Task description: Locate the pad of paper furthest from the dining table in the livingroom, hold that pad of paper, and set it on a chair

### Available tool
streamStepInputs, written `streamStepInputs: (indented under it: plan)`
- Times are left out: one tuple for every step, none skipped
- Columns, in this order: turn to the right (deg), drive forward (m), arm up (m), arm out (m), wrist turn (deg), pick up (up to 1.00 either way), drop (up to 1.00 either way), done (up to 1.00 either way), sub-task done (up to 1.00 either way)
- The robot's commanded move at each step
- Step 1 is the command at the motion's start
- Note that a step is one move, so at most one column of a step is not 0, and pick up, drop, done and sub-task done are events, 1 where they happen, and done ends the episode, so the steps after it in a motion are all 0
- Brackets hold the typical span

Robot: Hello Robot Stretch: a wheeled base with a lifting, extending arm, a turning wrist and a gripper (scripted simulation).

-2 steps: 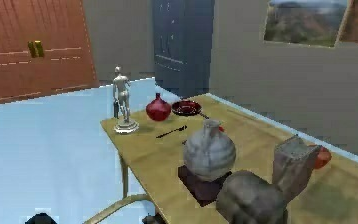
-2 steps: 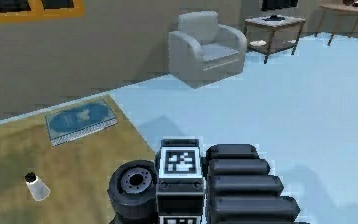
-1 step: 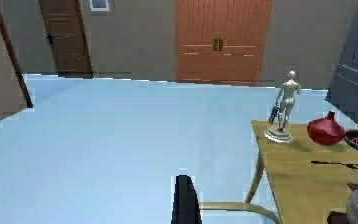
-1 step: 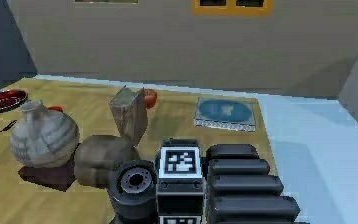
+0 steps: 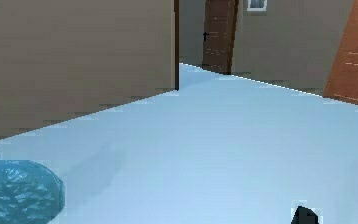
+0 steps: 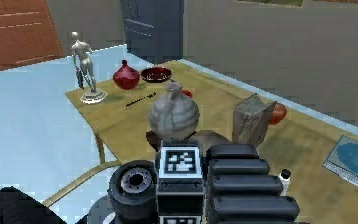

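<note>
A dark blocky arm (image 6: 237,185) with one white square marker with black marks (image 6: 182,161) rises from the arm side view's bottom edge. Left of the marker sits the gripper (image 6: 134,187), a round dark body whose far end I cannot make out, so I cannot tell whether it holds anything. Just beyond stands one light wooden table (image 6: 215,97). On it, one of each:
- a rounded grey vase (image 6: 173,112) directly behind the marker
- an upright brown-grey box (image 6: 252,120)
- a small red rounded thing (image 6: 278,112) behind that box
- a silver standing-figure statue (image 6: 84,65)
- a dark red round vase (image 6: 126,75)
- a dark red bowl (image 6: 156,74)
- a thin dark stick (image 6: 139,100)

A flat blue-grey pad with a pale border (image 6: 351,160) lies on the table at this view's right edge, on the arm's other side from the gripper. In the forward view one crumpled teal plastic bag (image 5: 22,190) lies on the pale blue floor (image 5: 207,140), and two doors stand beyond, a dark brown door (image 5: 219,35) and an orange-brown door (image 5: 352,50)
</note>
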Motion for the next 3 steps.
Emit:
streamStepInputs:
  plan:
    - [0.0, 0.0, 0.0, 0.28, 0.0, 0.0, 0.0, 0.0, 0.0]
    - [0.0, 0.0, 0.0, 0.0, 45.0, 0.0, 0.0, 0.0, 0.0]
    - [0.0, 0.0, 0.0, 0.0, 24.0, 0.0, 0.0, 0.0, 0.0]
